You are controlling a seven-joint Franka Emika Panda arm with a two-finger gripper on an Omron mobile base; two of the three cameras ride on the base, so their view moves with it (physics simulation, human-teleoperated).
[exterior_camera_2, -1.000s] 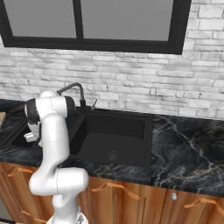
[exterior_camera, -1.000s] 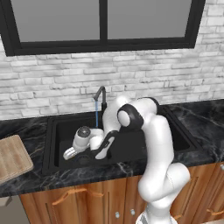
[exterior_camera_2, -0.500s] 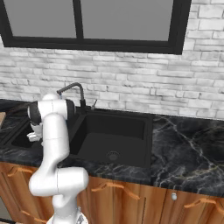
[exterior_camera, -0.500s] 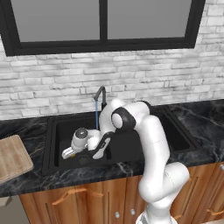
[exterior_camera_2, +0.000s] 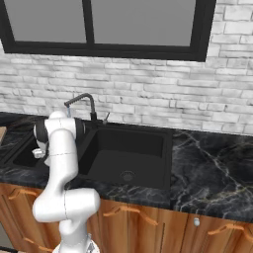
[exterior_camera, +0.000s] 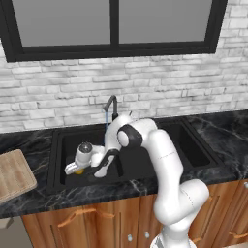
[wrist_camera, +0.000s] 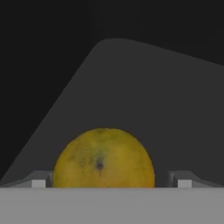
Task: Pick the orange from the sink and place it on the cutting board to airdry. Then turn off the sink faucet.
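black basin floor of the sink (exterior_camera: 145, 167) lies under your gripper (wrist_camera: 108, 183), fingers spread either side of the orange (wrist_camera: 104, 158), not yet pinching. close off-centre and the round fruit could squirt sideways along the floor.

Counted: one orange (wrist_camera: 104, 158), one sink (exterior_camera_2: 129, 148) of two basins with one drain (exterior_camera_2: 127, 175) seen, one sink faucet (exterior_camera_2: 83, 103), one cutting board (exterior_camera: 14, 175), one window (exterior_camera: 112, 26) of two panes, one worktop (exterior_camera_2: 207, 170).
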